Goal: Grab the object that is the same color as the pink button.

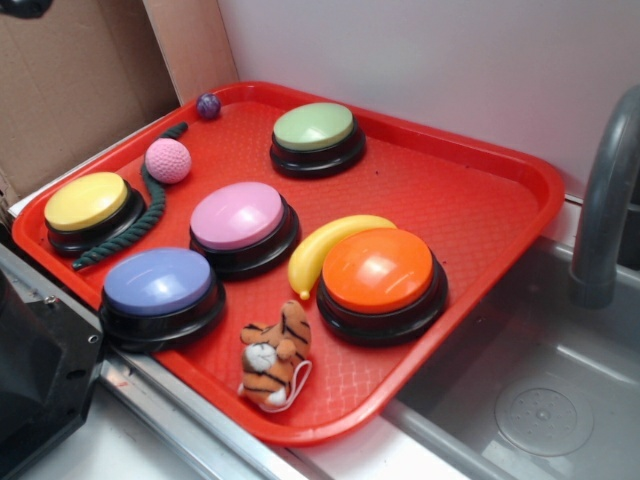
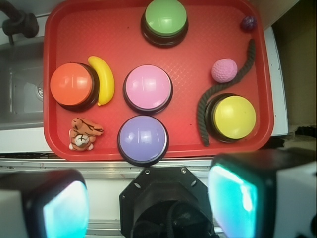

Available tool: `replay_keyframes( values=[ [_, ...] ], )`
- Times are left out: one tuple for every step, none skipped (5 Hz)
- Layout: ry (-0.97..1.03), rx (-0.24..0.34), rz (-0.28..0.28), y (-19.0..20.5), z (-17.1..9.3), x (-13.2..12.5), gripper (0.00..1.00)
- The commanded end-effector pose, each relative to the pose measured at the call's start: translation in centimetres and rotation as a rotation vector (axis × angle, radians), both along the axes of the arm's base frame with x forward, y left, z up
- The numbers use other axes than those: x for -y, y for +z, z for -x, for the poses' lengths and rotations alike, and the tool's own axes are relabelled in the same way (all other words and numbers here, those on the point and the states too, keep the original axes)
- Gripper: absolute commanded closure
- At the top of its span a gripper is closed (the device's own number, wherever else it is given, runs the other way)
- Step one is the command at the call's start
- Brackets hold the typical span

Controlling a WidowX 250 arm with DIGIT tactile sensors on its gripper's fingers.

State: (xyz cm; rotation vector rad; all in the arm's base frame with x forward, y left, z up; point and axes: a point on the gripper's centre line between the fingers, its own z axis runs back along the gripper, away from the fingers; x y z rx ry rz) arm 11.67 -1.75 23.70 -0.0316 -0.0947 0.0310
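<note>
pink ball (image 2: 224, 70) sits on the red tray (image 2: 59, 34) far side, up and to the right of the pincer (image 2: 148, 203) in the wrist view, well apart from it. it's round, so no long axis to line up w/. it touches or nearly touches the dark green rope (image 2: 218, 94) that curls past it toward the yellow button (image 2: 234, 116); can't tell which. pink button (image 2: 147, 88) is mid-tray, left of the ball, w/ the lavender-blue button (image 2: 142, 139) nearer the pincer.

pincer: fingers spread wide, nothing between them, holding nothing. only the blurred finger pads show at the bottom edge; tips cut off. exterior view doesn't show the pincer clearly. tiny purple ball (image 2: 248, 23) is up in the tray corner, apart from the pink one.
</note>
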Motion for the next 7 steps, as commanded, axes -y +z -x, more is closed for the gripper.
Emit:
replay_keyframes(
  values=[
    [0.0, 0.0, 0.0, 0.0, 0.0, 0.0, 0.0],
    [0.237, 0.018, 0.003, -1.2, -1.3, -2.3, 0.0],
    [0.38, 0.013, 0.032, -2.6, -2.6, -4.9, 0.0],
    [0.552, 0.009, 0.023, -5.1, -4.2, -8.2, 0.0],
    [0.683, 0.044, -0.03, -7.1, -5.3, -10.2, 0.0],
    [0.759, 0.068, -0.063, -9.7, -6.7, -12.6, 0.0],
    [0.842, 0.125, -0.089, -12.7, -8.3, -14.4, 0.0]
  ],
)
